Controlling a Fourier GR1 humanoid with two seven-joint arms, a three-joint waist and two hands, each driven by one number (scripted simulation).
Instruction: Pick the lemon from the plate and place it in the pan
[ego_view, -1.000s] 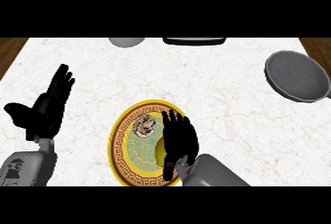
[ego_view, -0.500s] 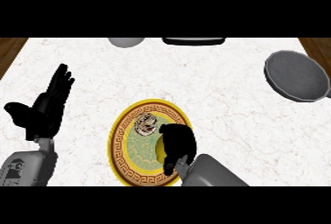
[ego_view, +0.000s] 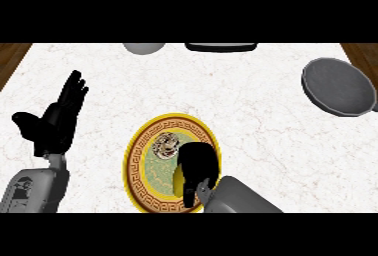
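Right hand (ego_view: 196, 167) curled over the yellow-rimmed plate (ego_view: 140, 150), fingers closed round a lemon (ego_view: 179, 173) showing only as a yellow sliver at its left edge | left hand (ego_view: 55, 120) rests open, fingers up, at the marble counter's (ego_view: 244, 100) left | grey pan (ego_view: 339, 87) lies well apart, upper right.

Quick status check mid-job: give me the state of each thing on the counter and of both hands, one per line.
Yellow lemon: on the plate, mostly hidden under the right hand.
Gold-rimmed patterned round plate: flat on the counter.
Dark grey round pan: upright, nothing inside.
Right hand: fingers curled round the lemon.
Left hand: open, resting at the left.
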